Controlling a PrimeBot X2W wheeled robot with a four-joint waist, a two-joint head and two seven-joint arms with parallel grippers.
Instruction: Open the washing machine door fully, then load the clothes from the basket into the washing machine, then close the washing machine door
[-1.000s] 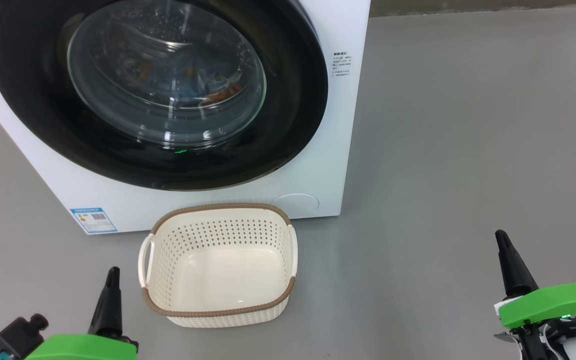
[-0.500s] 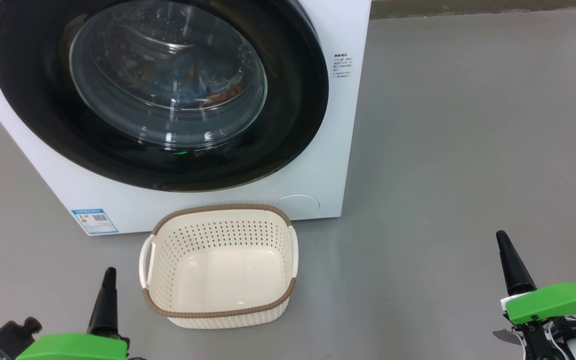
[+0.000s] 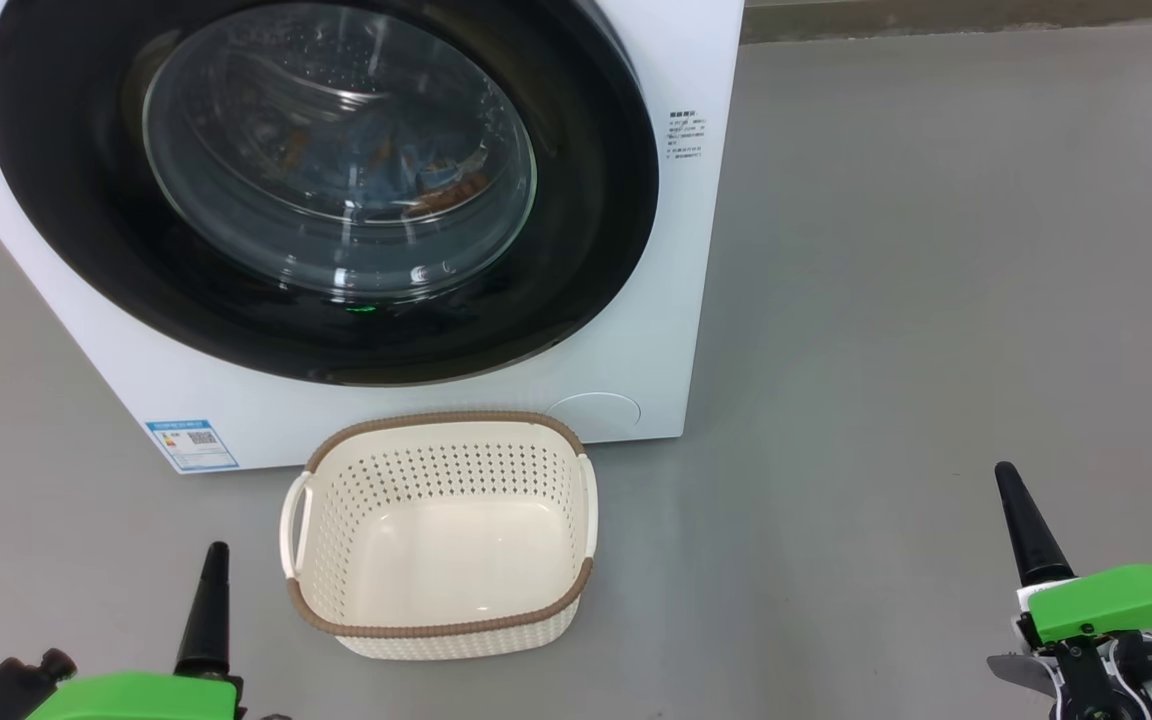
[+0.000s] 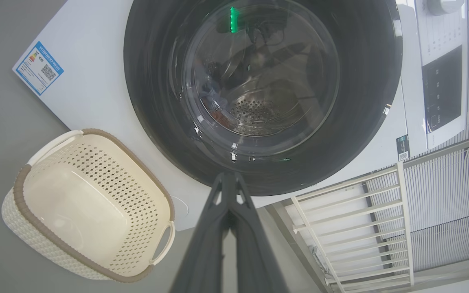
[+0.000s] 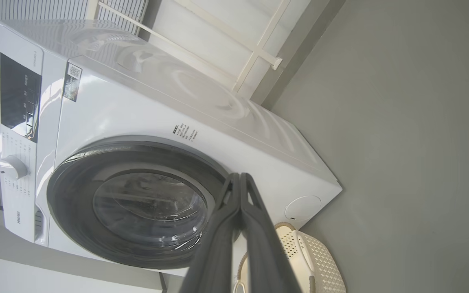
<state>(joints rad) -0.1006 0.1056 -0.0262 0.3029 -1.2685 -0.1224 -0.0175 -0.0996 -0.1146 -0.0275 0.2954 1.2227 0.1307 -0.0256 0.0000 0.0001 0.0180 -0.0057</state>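
The round glossy black door sits shut on the white washing machine, with blue printed clothes behind its glass. The cream perforated basket stands empty just before it.

Bright even light, glare on the washing machine door, seemingly bowed wrist-view edges.

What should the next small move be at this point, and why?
Likely just park the left gripper and right gripper, both shut and touching nothing, and stop. The washing machine door sits flush and closed, the clothes show behind its glass, and the basket holds nothing, so no step seems left.
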